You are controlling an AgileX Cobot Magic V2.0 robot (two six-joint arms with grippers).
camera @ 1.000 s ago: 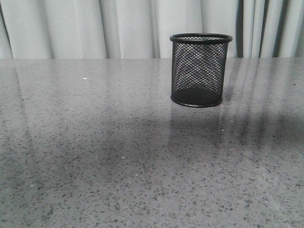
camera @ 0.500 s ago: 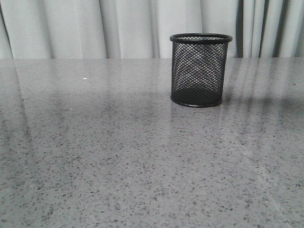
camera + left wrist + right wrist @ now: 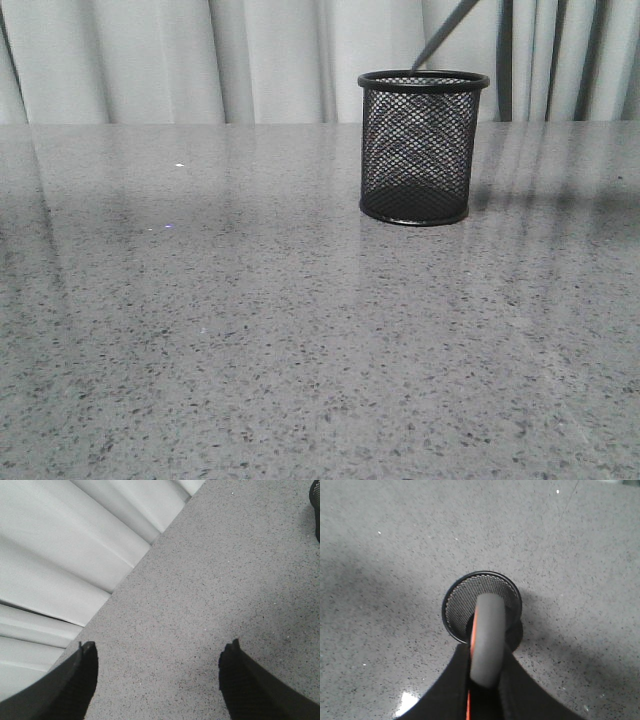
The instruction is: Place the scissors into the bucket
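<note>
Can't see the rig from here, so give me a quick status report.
Right end effector shut on scissors, above the bucket. Blade tip at the rim, not yet inside. Left end effector open, holding nothing. Nothing in the way.

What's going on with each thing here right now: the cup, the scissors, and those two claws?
bucket: upright on the table, nothing inside yet.
scissors: clamped in the right gripper, blades pointing down, tip at the bucket's rim.
right gripper: shut on the scissors, above the bucket.
left gripper: open, holding nothing, away from the bucket.
</note>
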